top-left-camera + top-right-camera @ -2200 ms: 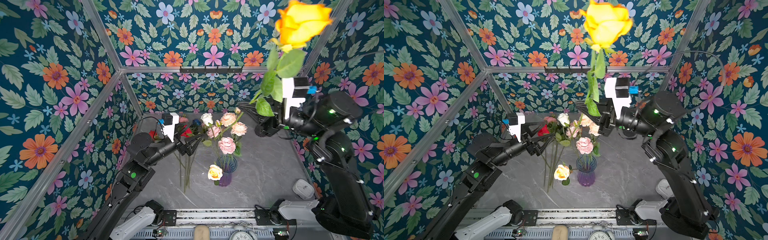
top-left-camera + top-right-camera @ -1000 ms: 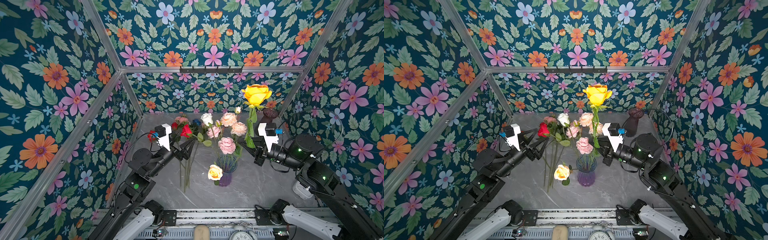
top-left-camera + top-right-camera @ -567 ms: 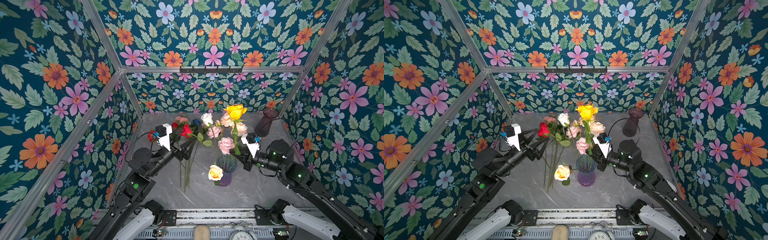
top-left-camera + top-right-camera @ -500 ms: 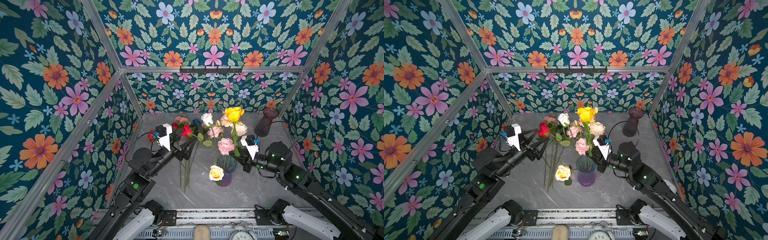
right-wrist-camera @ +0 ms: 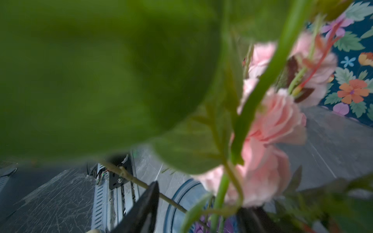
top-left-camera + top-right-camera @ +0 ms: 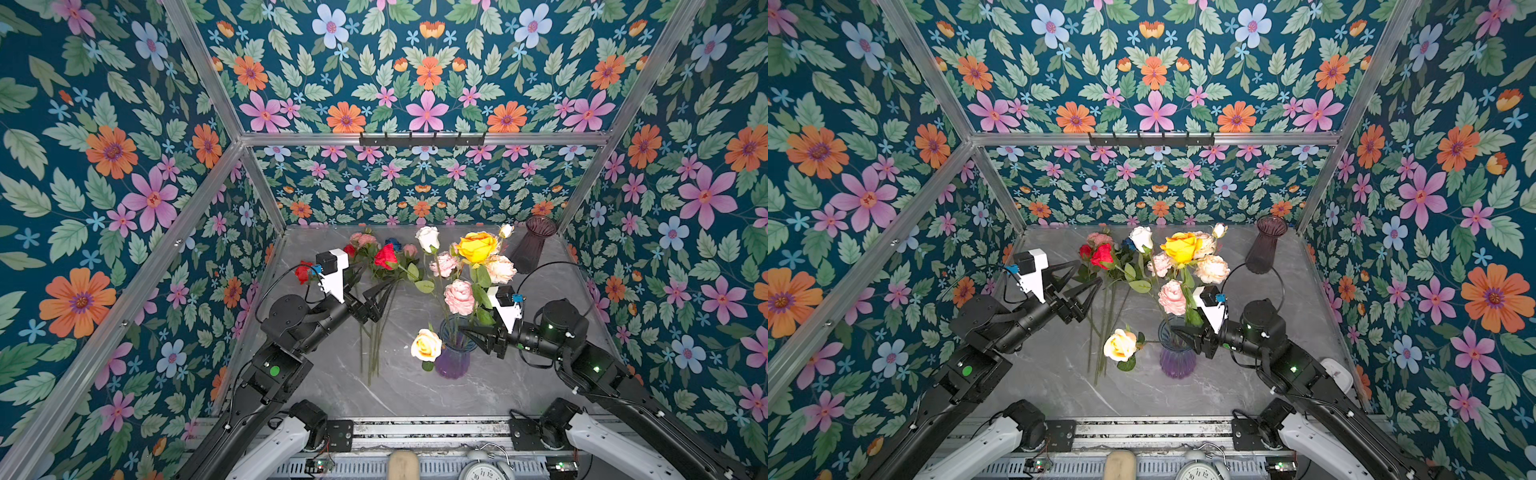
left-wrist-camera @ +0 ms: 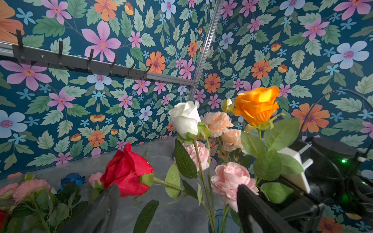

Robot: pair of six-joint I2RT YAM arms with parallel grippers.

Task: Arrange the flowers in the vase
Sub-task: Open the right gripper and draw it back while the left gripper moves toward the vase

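Left gripper (image 6: 1089, 272) hovers with its 2 fingers spread wide and empty, above the stems of the loose flowers (image 6: 385, 256) — red, pink and blue blooms lying on the grey table (image 6: 415, 399) toward the rear left. At centre, the purple vase (image 6: 452, 360) holds white, pink, peach and cream blooms plus the yellow rose (image 6: 477, 247). Right gripper (image 6: 471, 338) sits just beside the vase rim, jaws apart — a green stem passes between them, unclamped. At rear right, a dark vase (image 6: 533, 245) stands upright.

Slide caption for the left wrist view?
Open left gripper faces red rose, white rose, orange rose and pink peony above the vase.
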